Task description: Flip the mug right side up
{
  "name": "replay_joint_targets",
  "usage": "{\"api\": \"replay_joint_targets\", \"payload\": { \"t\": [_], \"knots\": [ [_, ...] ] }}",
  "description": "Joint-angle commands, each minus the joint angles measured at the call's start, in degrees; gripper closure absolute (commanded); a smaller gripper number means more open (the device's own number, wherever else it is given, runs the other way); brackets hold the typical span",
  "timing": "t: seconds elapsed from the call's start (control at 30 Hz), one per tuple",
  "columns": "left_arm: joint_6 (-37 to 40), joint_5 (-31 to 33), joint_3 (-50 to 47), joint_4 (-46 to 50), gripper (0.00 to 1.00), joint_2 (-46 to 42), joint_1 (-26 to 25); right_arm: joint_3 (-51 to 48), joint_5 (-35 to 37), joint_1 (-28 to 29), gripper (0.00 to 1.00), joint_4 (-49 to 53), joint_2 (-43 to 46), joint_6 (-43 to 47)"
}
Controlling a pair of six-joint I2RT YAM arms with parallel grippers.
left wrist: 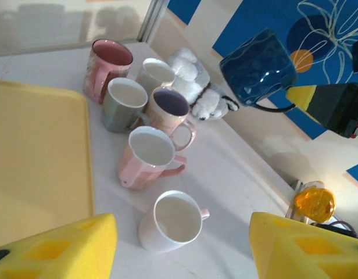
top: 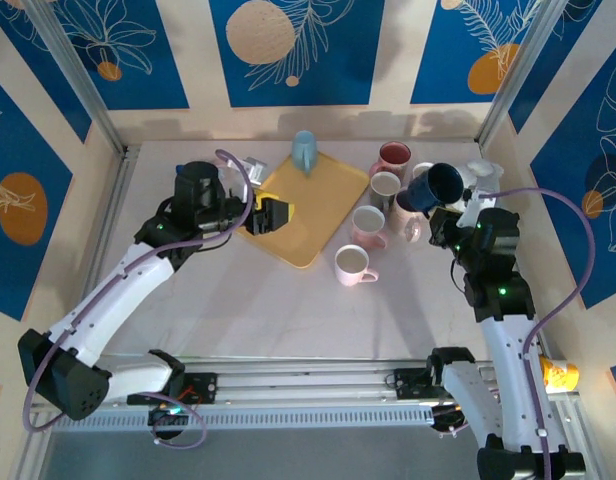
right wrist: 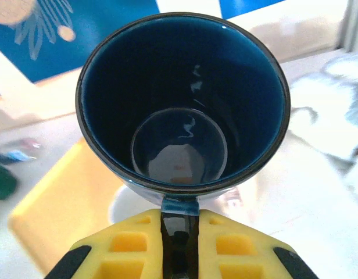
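1. The step in hand is judged to be the turn itself. The dark blue mug is held in the air above the bench, over the far right group of upright mugs. It is seen tilted, not mouth-up.
2. The right tool is nearly closed. Its two yellow fingers are pinched on the mug's handle, one on each side. In the right wrist view the mouth is looked straight into, and the inside is seen to be empty.
3. The left tool is poised over the yellow tray. Its jaws stand partly apart, with nothing between them and nothing gripped. The tray is not touched.
4. For the next move, a roll of the right wrist is called for until the rim faces up. The handle should be kept firmly pinched so that the mug is not swung loose.
5. After that, the mug would need to be lowered base-first onto a bare patch of bench. Room is tight beside the white mug and its neighbours, so a spot apart from them should be chosen.
6. The grip should be released only once the base is judged to sit flat.
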State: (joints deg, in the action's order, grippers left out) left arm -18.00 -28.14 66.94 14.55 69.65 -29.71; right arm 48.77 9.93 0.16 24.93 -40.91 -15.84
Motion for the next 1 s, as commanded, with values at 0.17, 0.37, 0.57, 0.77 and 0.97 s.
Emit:
{"api": "replay_joint_targets", "payload": {
  "t": [0.17, 0.37, 0.57, 0.77, 0.97],
  "knots": [
    [3.1, 0.4, -3.0, -0.5, 0.38, -0.5, 0.6, -5.3, 12.8, -2.3, 1.00, -7.7, 0.2, 10.4],
    [3.2, -0.7, -6.2, -4.2, 0.38, -0.4, 0.5, -10.5, 8.8, -6.1, 1.00, -14.6, -2.6, 11.3],
    [3.6, -1.2, -7.5, -5.7, 0.38, -0.1, 0.8, -14.6, 3.9, -10.1, 1.00, -21.7, -6.5, 10.6],
    [4.4, -1.4, -8.3, -6.5, 0.38, 0.4, 1.2, -18.8, 2.8, -11.4, 1.00, -29.0, -10.1, 11.3],
    [4.3, -1.8, -8.7, -6.9, 0.38, 1.5, 1.4, -21.8, -0.7, -14.3, 1.00, -36.8, -15.4, 12.8]
  ]
}}
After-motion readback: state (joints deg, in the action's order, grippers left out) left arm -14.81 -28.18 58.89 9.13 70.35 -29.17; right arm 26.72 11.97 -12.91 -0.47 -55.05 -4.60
